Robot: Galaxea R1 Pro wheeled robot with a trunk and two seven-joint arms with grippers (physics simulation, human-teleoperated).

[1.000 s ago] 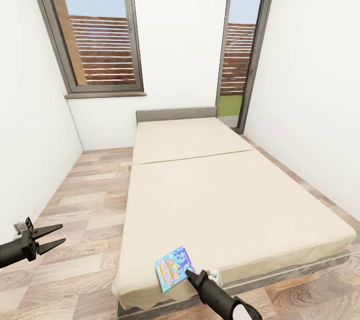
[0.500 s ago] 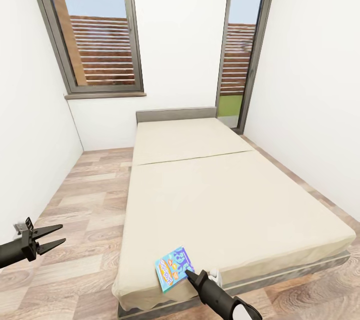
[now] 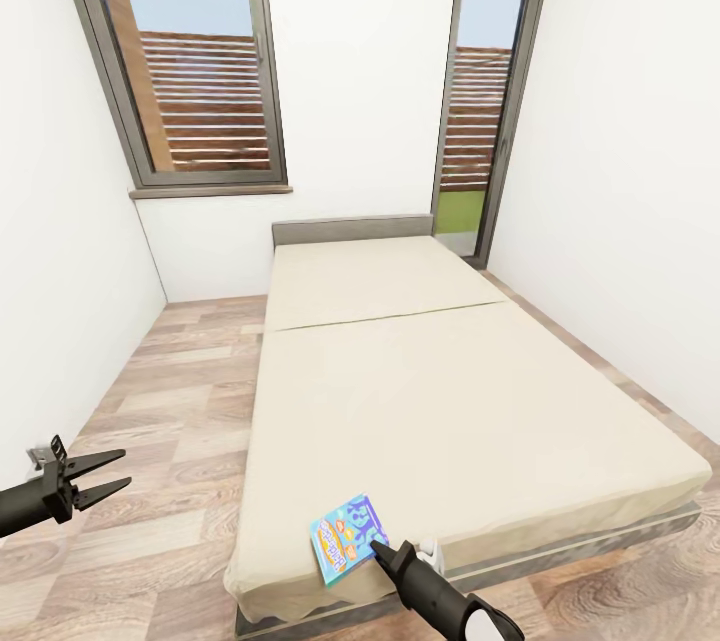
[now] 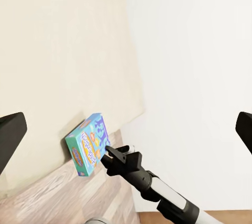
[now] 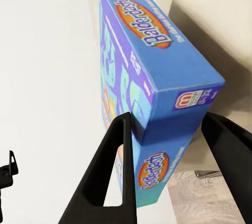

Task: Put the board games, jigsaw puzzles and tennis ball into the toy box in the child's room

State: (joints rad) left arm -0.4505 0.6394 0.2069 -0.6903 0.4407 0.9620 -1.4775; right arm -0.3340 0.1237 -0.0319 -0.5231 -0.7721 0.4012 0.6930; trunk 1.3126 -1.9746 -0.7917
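A blue board game point(image 3: 345, 536) lies on the near left corner of the beige bed point(image 3: 450, 401), close to the mattress edge. My right gripper point(image 3: 378, 549) reaches it from the foot of the bed. In the right wrist view the blue board game point(image 5: 157, 66) sits between the two black fingers, which have drawn in against its sides, so my right gripper point(image 5: 170, 119) is shut on it. My left gripper point(image 3: 127, 469) hangs open over the floor to the left of the bed. The left wrist view looks across at the game point(image 4: 89, 145) and the right gripper point(image 4: 110, 156).
The bed has a grey headboard point(image 3: 352, 228) against the far wall. Two tall grey-framed windows point(image 3: 195, 71) stand behind it. Wood-plank floor point(image 3: 170, 391) runs along the bed's left side, with a white wall point(image 3: 60, 271) close by. A narrower strip of floor runs on the right.
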